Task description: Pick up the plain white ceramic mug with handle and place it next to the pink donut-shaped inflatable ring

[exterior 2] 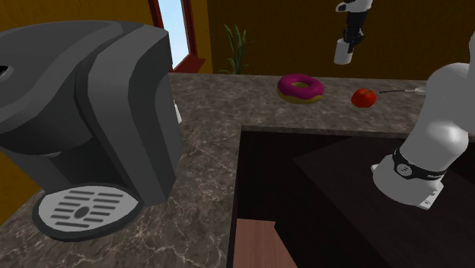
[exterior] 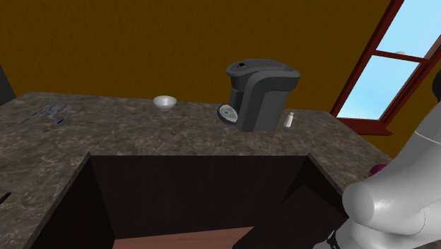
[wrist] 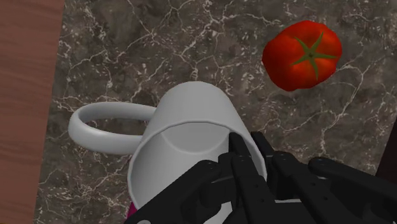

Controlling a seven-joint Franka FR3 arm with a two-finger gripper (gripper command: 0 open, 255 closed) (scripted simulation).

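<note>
A white mug [exterior 2: 343, 52] is held in the air above the dark marbled countertop [exterior 2: 205, 145] by the black gripper [exterior 2: 349, 36], which is closed on the mug's wall near the rim. In the second exterior view the mug is seen at about one o'clock of the pink donut-shaped ring [exterior 2: 301, 87], well apart from it, and at about eleven o'clock of a red tomato [exterior 2: 364, 97]. The ring and the tomato lie on the countertop near each other, the tomato at three o'clock of the ring. In the wrist view the mug [wrist: 184, 133] is seen tilted, its open mouth turned toward the camera and its handle [wrist: 102, 124] pointing away from the tomato [wrist: 302, 54]; the black fingers [wrist: 245, 162] are clasped over its rim. A large grey coffee machine [exterior 2: 91, 114] stands at the near end of the countertop, and a green plant [exterior 2: 236, 42] is seen at ten o'clock of the ring. In the shoulder view a small pale bowl [exterior: 165, 102] lies at nine o'clock of the coffee machine [exterior: 258, 95], a white shaker [exterior: 288, 120] stands just beside the machine at its four o'clock, and a red-framed window [exterior: 406, 64] is seen at its two o'clock.
</note>
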